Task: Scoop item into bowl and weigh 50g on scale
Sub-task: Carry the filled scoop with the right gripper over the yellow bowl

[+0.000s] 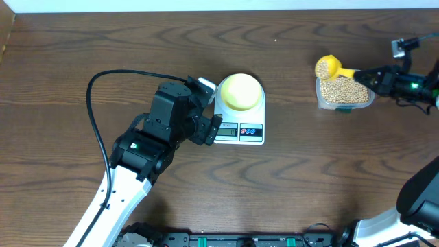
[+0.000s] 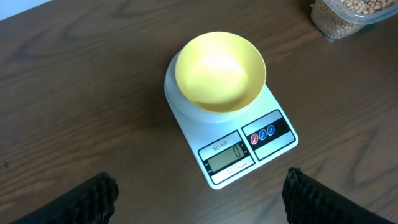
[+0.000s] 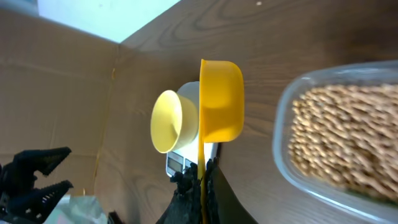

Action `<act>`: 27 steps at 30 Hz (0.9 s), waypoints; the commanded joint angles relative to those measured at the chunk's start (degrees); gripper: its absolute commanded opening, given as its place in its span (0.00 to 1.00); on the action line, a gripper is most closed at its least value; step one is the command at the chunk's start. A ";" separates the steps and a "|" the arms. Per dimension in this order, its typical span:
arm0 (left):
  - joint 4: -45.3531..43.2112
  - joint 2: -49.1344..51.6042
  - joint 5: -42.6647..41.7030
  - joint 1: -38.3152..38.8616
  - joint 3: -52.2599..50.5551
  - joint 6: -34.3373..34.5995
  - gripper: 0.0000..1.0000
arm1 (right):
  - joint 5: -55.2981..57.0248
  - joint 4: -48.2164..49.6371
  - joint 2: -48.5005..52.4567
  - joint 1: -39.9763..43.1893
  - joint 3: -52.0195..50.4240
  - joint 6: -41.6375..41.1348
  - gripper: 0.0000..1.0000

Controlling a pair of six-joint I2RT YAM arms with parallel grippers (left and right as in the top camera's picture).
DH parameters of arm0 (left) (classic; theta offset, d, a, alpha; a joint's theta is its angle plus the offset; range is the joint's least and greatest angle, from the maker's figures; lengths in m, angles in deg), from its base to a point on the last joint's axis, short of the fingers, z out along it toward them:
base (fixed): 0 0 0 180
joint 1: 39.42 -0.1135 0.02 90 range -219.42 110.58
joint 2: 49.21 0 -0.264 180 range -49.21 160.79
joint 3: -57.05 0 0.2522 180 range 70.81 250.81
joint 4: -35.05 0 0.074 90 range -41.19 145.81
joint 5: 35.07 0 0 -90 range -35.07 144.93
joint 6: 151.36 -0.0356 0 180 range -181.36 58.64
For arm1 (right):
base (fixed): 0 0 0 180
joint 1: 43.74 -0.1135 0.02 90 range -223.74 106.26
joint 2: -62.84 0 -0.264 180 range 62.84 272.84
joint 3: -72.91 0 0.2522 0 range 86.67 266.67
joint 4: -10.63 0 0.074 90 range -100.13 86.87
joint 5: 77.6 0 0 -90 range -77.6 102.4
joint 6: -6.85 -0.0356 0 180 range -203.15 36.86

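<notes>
A pale-yellow bowl [image 1: 240, 91] [image 2: 219, 71] stands empty on the white scale [image 1: 240, 132] [image 2: 273, 134], whose display reads 0. My left gripper [image 1: 212, 108] [image 2: 199, 186] hovers open just left of the scale, with nothing between its fingers. At the right, a clear tub [image 1: 345, 93] [image 3: 283, 134] holds the tan beans [image 1: 343, 89] [image 3: 348, 137]. My right gripper [image 1: 368, 75] [image 3: 202, 177] is shut on the thin handle of a yellow scoop [image 1: 327, 66] [image 3: 221, 99], whose cup hangs over the tub's left edge and seems to carry beans.
A black cable [image 1: 103, 79] loops over the table left of the left arm [image 1: 147, 147]. A cardboard wall [image 1: 5, 34] [image 3: 56, 106] borders the table's left side. The right arm's base [image 1: 418, 199] stands at the lower right.
</notes>
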 commanded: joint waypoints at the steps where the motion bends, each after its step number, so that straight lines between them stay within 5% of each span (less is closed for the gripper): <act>1: -0.07 0.24 -0.55 -0.13 -0.13 -0.15 0.87 | -2.34 1.33 0.39 -3.17 -0.33 -1.75 0.01; 19: -0.04 0.24 -0.55 -0.13 -0.13 -0.15 0.87 | -1.77 13.18 0.39 -21.97 -0.33 -8.22 0.01; 27: -0.04 0.24 -0.52 -0.13 -0.13 -0.15 0.87 | 10.10 16.06 0.39 -29.07 -0.33 -8.35 0.01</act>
